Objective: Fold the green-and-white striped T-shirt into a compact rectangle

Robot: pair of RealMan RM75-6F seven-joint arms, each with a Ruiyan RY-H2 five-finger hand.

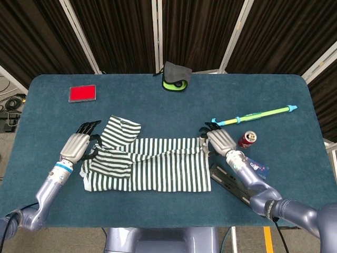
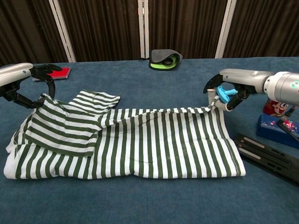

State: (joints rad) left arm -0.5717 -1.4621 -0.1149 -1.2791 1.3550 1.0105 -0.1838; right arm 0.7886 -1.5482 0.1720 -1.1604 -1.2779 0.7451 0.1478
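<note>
The green-and-white striped T-shirt (image 1: 150, 167) (image 2: 131, 142) lies folded lengthwise into a wide band near the table's front edge. One sleeve (image 1: 122, 129) sticks out at the far left. My left hand (image 1: 79, 145) (image 2: 29, 78) grips the folded-over layer at the shirt's far left corner, slightly above the table. At the far right corner my right hand (image 1: 218, 140) (image 2: 230, 87) pinches the shirt's upper layer, low over the cloth.
Right of the shirt are a soda can (image 1: 247, 139), a blue box (image 1: 255, 165) (image 2: 276, 129) and a flat black bar (image 2: 268, 157). A green-and-blue toy pump (image 1: 254, 116) lies just behind my right hand. At the back sit a red card (image 1: 82, 93) and a black-and-green pouch (image 1: 175, 77).
</note>
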